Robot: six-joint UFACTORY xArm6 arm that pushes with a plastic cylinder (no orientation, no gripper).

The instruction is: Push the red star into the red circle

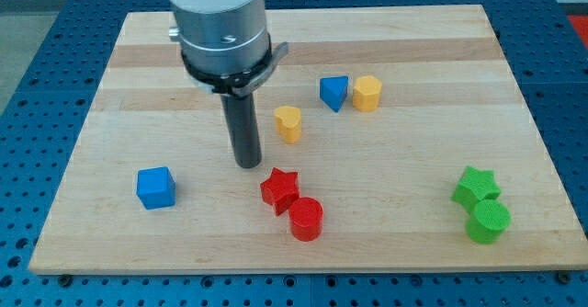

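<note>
The red star (279,190) lies on the wooden board, low and near the middle of the view. The red circle (306,219) sits just below and to the right of it, and the two touch. My tip (248,164) rests on the board just up and to the left of the red star, a small gap away from it. The dark rod rises from the tip to the grey arm body at the view's top.
A blue cube (155,187) lies at the left. A yellow block (288,123), a blue block (334,92) and a yellow hexagon (367,93) lie above the middle. A green star (477,187) and green circle (488,221) sit at the lower right. The board (413,40) edges frame everything.
</note>
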